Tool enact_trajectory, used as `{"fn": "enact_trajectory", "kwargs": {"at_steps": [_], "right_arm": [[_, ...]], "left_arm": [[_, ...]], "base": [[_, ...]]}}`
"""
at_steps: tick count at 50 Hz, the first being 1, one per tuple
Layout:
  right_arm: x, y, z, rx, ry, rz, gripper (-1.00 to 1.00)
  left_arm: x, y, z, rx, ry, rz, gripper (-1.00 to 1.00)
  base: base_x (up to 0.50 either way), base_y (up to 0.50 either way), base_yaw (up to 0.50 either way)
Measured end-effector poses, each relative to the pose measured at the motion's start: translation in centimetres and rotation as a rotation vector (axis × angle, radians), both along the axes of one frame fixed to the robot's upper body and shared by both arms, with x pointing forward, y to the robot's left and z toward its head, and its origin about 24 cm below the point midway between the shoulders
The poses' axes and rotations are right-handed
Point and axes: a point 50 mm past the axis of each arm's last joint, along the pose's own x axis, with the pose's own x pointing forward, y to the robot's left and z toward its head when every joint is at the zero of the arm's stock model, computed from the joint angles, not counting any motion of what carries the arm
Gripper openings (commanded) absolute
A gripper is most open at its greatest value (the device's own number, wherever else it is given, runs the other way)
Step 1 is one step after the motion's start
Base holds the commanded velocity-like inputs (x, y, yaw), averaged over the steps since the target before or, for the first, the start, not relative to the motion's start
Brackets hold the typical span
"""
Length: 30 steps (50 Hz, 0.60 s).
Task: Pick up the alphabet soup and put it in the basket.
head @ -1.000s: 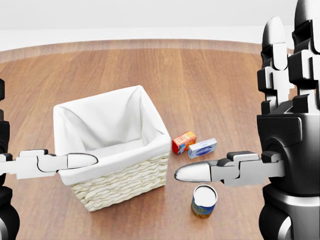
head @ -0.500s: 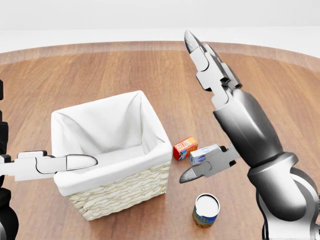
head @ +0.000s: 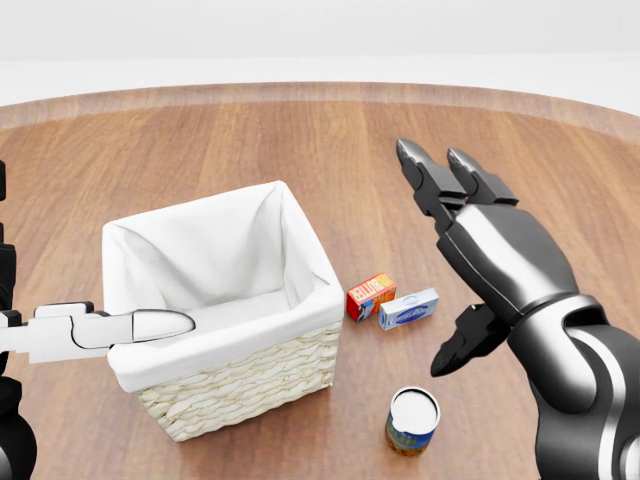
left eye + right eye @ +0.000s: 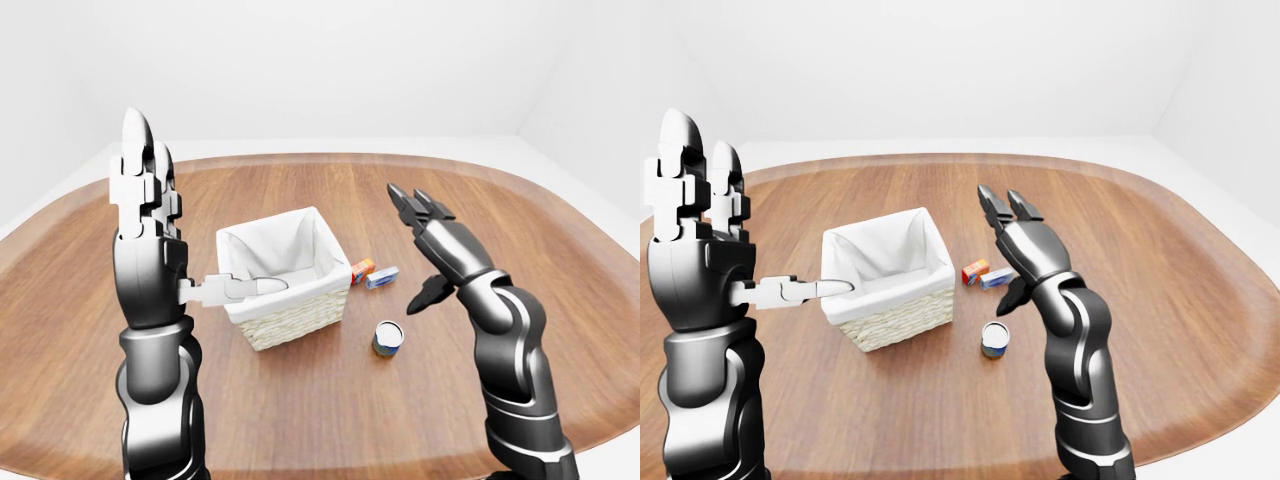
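A round wooden table (image 3: 300, 130) is seen from above, with a woven wicker basket (image 3: 225, 300) lined in white cloth standing left of centre in the head view. The alphabet soup can (image 3: 411, 421) stands upright on the table near the bottom of the head view, to the right of the basket and apart from it, its pale lid facing up and its label showing blue and yellow. Just above the can in that view, two small boxes lie side by side and touching or nearly so: a red and orange box (image 3: 369, 296) nearer the basket's right corner, and a blue and white box (image 3: 407, 309) to its right. The right hand (image 3: 480, 250) is held raised above the table, to the right of the boxes and above the can, with its fingers released and spread; two dark fingertips (image 3: 415, 160) point toward the top of the view and the thumb points down toward the can without touching it. Nothing is grasped by it. The left hand (image 4: 145, 235) is raised upright at the left of the left-eye view, its two upper fingers extended straight up and its thumb (image 3: 110, 326) reaching sideways over the basket's near left rim; it too is released and holds nothing.
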Motion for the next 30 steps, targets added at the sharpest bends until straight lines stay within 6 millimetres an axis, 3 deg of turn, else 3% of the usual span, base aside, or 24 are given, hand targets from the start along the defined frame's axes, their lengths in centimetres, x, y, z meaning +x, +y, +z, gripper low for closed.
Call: {"fn": "enact_trajectory", "kwargs": {"at_steps": [12,30], "right_arm": [[0.2,-1.1,-1.1,-0.118,0.061,-0.102,1.00],[0.0,-1.0,-3.8,-0.147,0.140,-0.146,1.00]], "left_arm": [[0.0,0.0,0.0,-0.001,0.002,0.001,1.00],[0.0,0.0,-0.1,-0.002,0.003,0.001,1.00]], "base": [[0.00,0.00,0.00],[0.00,0.00,0.00]]}}
